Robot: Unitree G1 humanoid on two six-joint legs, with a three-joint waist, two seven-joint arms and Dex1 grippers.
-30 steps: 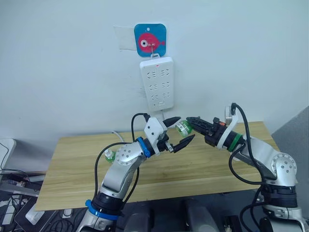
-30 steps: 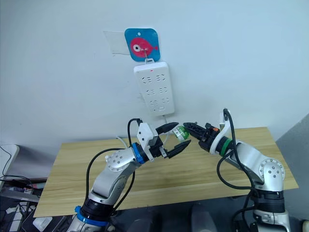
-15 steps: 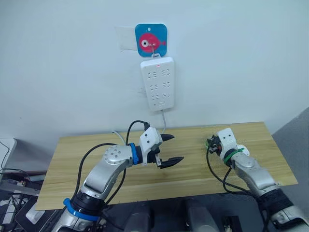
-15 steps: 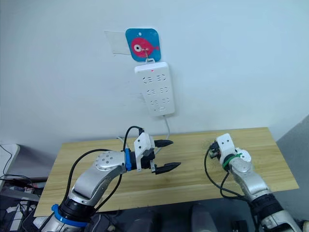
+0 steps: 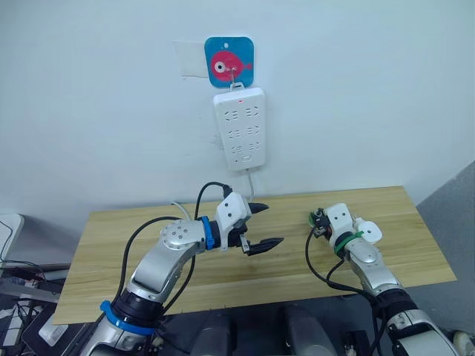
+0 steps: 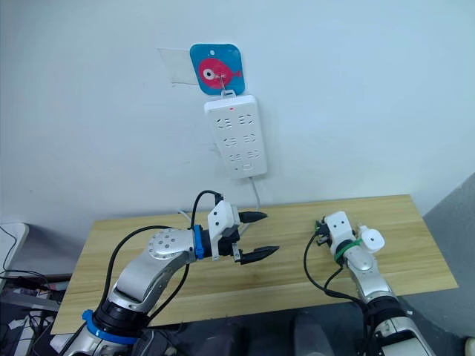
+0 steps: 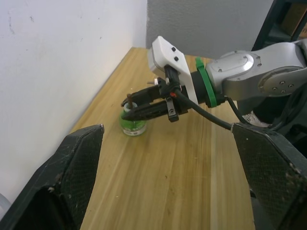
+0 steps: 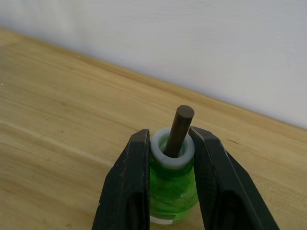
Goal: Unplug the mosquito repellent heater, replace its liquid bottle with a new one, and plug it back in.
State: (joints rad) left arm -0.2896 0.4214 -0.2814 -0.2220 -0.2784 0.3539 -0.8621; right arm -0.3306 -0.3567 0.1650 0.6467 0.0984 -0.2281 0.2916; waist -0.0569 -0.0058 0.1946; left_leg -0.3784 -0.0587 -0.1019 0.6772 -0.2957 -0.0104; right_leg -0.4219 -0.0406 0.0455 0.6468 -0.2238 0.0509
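Wooden table (image 5: 111,252), wall behind. Right gripper (image 8: 168,191) pinching green bottle (image 8: 171,184) near table's back edge. Left gripper (image 5: 263,225) spread, empty. Heater not plugged yet.

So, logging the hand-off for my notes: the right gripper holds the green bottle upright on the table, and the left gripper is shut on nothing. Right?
Not quite. The left gripper is open, its black fingers spread wide apart, as the left eye view shows. The rest stands: the right gripper is shut on the green bottle, upright on the table.
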